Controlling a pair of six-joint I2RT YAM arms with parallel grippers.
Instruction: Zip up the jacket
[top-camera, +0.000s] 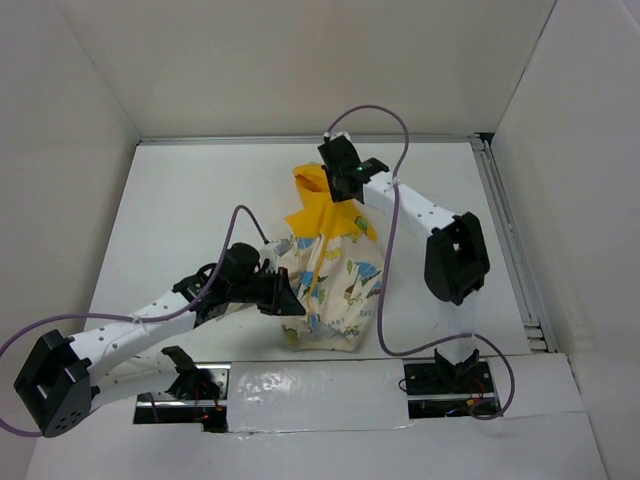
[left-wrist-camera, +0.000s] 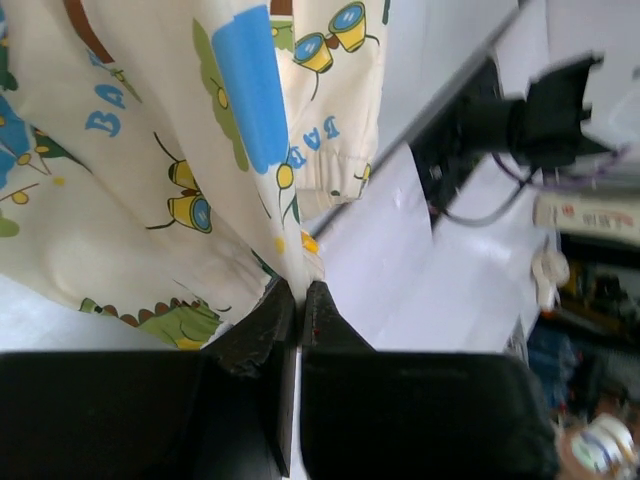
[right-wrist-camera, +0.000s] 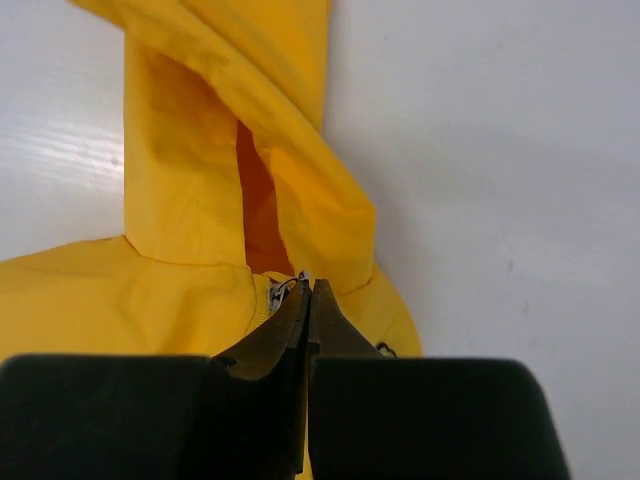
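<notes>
The jacket (top-camera: 335, 285) lies in the middle of the table, cream with cartoon prints, its yellow hood (top-camera: 315, 195) toward the far side. My left gripper (top-camera: 292, 302) is at the jacket's near left edge. In the left wrist view it (left-wrist-camera: 300, 292) is shut on a thin fold of the cream fabric (left-wrist-camera: 150, 150) at the hem. My right gripper (top-camera: 347, 192) is over the hood. In the right wrist view it (right-wrist-camera: 308, 286) is shut on a small metal zipper pull (right-wrist-camera: 283, 292) at the base of the yellow hood (right-wrist-camera: 200, 160).
White walls enclose the table on the left, back and right. A metal rail (top-camera: 508, 230) runs along the right side. Purple cables (top-camera: 385, 290) loop beside the jacket. The right arm's base mount (left-wrist-camera: 545, 110) shows in the left wrist view.
</notes>
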